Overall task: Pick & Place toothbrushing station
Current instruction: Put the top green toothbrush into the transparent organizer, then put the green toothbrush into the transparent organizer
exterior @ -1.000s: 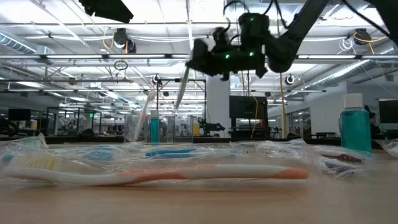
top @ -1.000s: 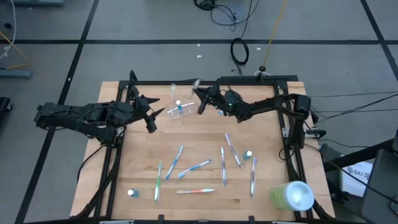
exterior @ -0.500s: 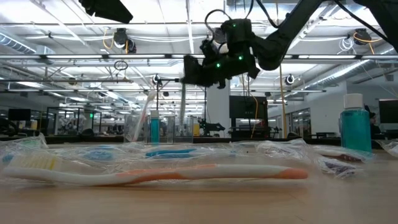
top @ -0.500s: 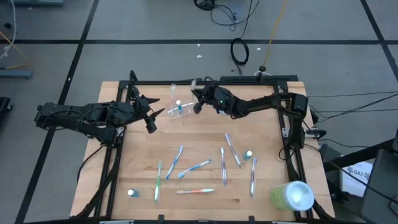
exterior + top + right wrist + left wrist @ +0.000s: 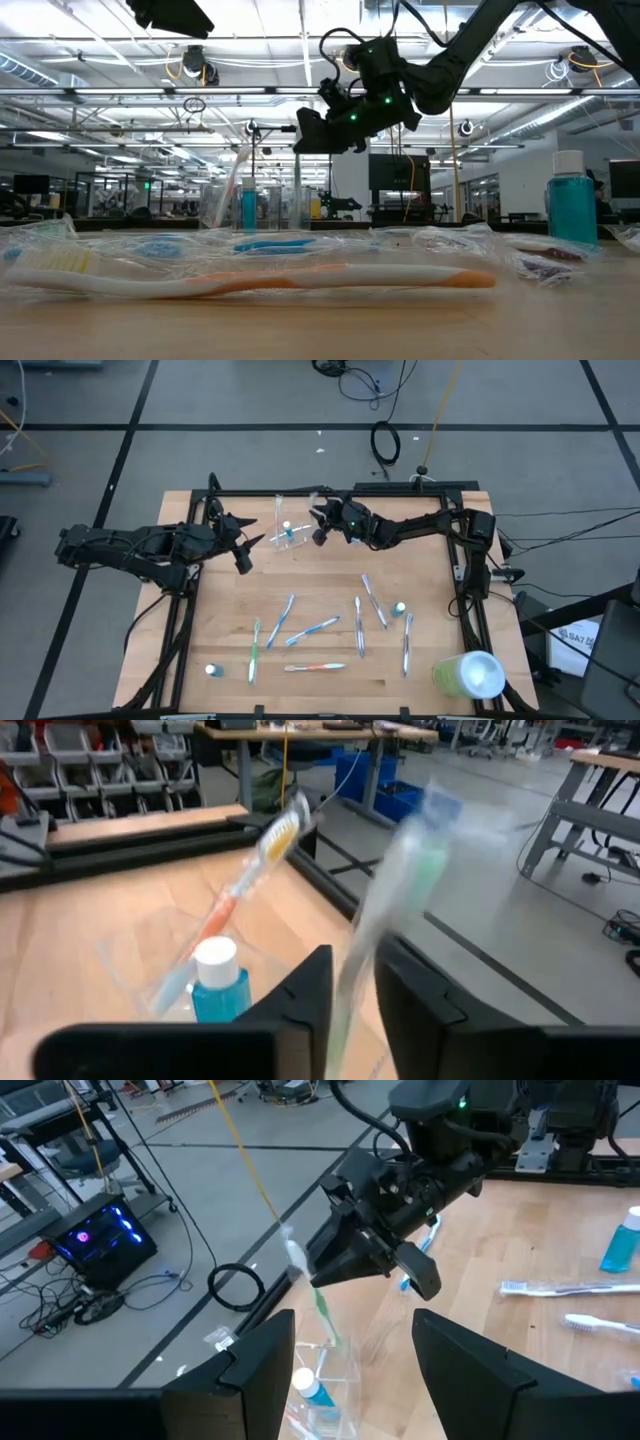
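A small clear cup (image 5: 287, 534) stands at the far middle of the table, with an orange toothbrush (image 5: 225, 910) and a white-capped blue tube (image 5: 218, 978) inside it. My right gripper (image 5: 320, 528) is just to the right of the cup and above it, opening on a green toothbrush (image 5: 322, 1308). The left wrist view shows the brush's lower end (image 5: 335, 1342) at the cup's mouth (image 5: 325, 1365). My left gripper (image 5: 246, 546) is open and empty, left of the cup. Several more toothbrushes (image 5: 312, 628) and tubes (image 5: 399, 608) lie on the near half of the table. My right gripper is letting go of the green toothbrush's handle (image 5: 360, 982), still between its two fingers, in the upper part below the white head (image 5: 293, 1256). The fingers come level from the table's right and lie across the brush. The brush hangs nearly upright (image 5: 297, 175), clear of the table, lower end at the cup.
A large lime-green cylinder with a white end (image 5: 468, 673) lies at the near right corner. An orange-and-white toothbrush (image 5: 250, 280) lies closest to the near edge. A dark frame (image 5: 465, 540) runs along the table's sides and far edge. Bare wood (image 5: 300, 575) lies between cup and loose brushes.
My right gripper has turned and come down a little toward the cup, and is now opening on the green toothbrush. The brush, slanted a second ago, now hangs nearly upright with its lower end at the cup's mouth.
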